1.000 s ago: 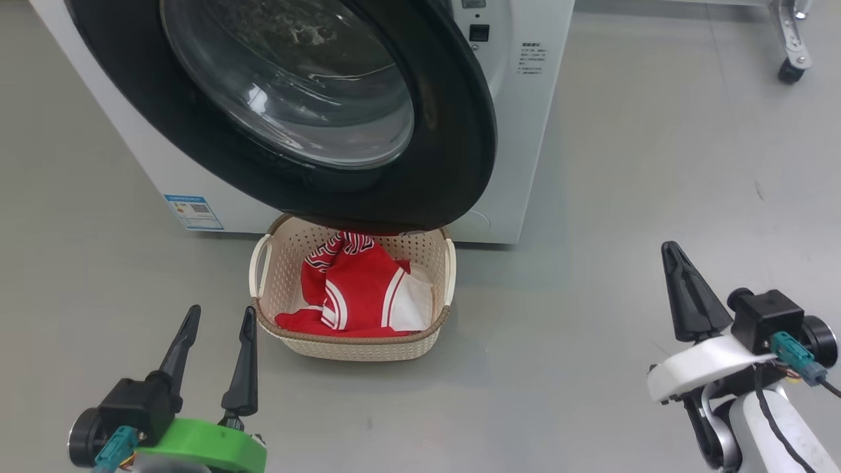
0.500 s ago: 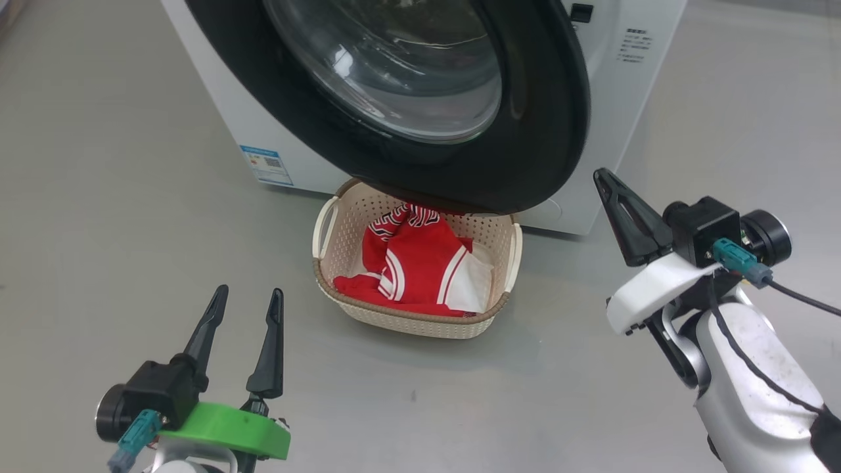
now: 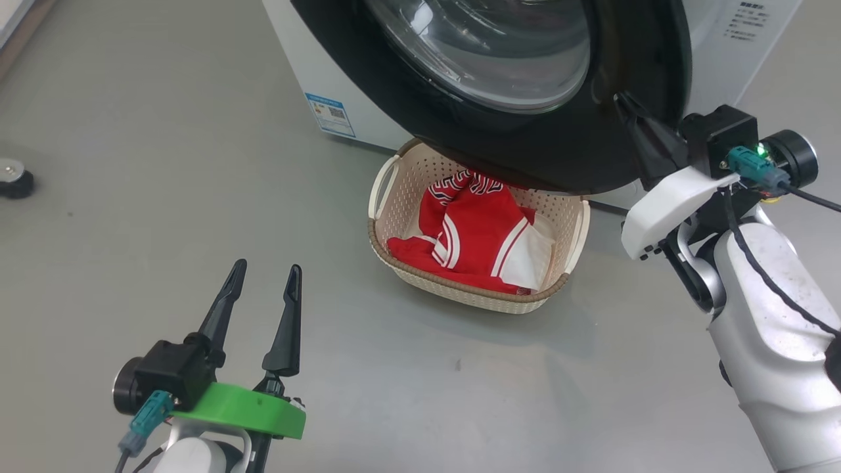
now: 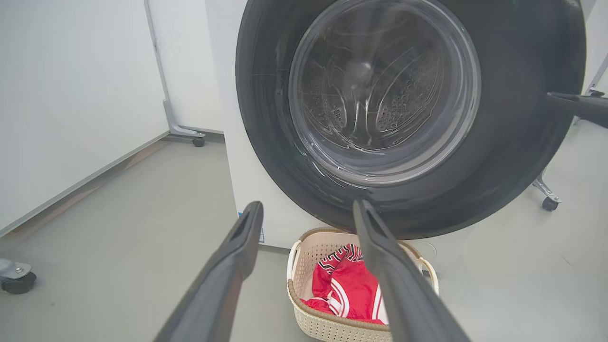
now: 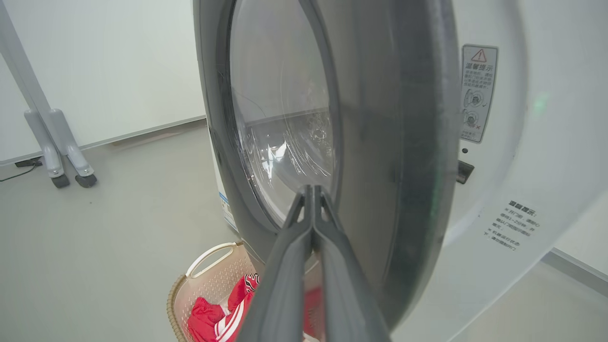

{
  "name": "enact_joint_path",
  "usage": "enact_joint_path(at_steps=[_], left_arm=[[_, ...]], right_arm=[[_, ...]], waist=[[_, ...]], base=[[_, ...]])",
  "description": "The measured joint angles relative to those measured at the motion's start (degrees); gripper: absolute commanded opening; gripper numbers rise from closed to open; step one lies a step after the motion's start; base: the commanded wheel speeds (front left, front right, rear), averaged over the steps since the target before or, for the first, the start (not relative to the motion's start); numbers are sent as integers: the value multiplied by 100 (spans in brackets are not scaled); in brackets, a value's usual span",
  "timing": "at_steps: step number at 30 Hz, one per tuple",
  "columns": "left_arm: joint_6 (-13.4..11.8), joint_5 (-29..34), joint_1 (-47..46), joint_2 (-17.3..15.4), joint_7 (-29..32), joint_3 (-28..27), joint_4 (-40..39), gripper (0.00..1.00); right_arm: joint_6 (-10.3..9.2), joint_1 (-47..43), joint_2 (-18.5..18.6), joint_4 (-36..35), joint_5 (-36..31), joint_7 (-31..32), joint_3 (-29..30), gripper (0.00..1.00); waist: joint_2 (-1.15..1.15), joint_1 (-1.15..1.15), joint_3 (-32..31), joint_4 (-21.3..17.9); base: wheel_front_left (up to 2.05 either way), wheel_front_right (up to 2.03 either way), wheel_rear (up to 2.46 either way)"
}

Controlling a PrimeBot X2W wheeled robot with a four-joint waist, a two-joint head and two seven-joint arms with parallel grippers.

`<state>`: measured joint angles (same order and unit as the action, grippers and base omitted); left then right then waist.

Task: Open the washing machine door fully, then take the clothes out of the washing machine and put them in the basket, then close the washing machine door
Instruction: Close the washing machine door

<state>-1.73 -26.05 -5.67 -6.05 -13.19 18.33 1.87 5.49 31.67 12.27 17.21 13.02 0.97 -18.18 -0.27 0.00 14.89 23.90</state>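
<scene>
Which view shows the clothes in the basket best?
Head view: the clothes lie exposed in the basket. Left wrist view: a left claw finger crosses them. Right wrist view: a red corner beside right claw fingers.

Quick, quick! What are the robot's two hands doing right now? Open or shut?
Left gripper: open, holding nothing.
Right gripper: shut, holding nothing, close to the washing machine door.
</scene>
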Motion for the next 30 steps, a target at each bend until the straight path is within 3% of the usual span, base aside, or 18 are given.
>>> enact_joint_path(at_steps=[18,30], left_arm=[[109,-82,-291,149,-58,-70,68,100],[212,-86,-469,240,-107,-22,137,100]], right_arm=[[51,895,-56,681,254,48,270,0],[51,1623,255,1114,258,52,532,0]], waist=[[0,0,538,297],[0,0,827,465]], base=[[0,0,0],[0,0,0]])
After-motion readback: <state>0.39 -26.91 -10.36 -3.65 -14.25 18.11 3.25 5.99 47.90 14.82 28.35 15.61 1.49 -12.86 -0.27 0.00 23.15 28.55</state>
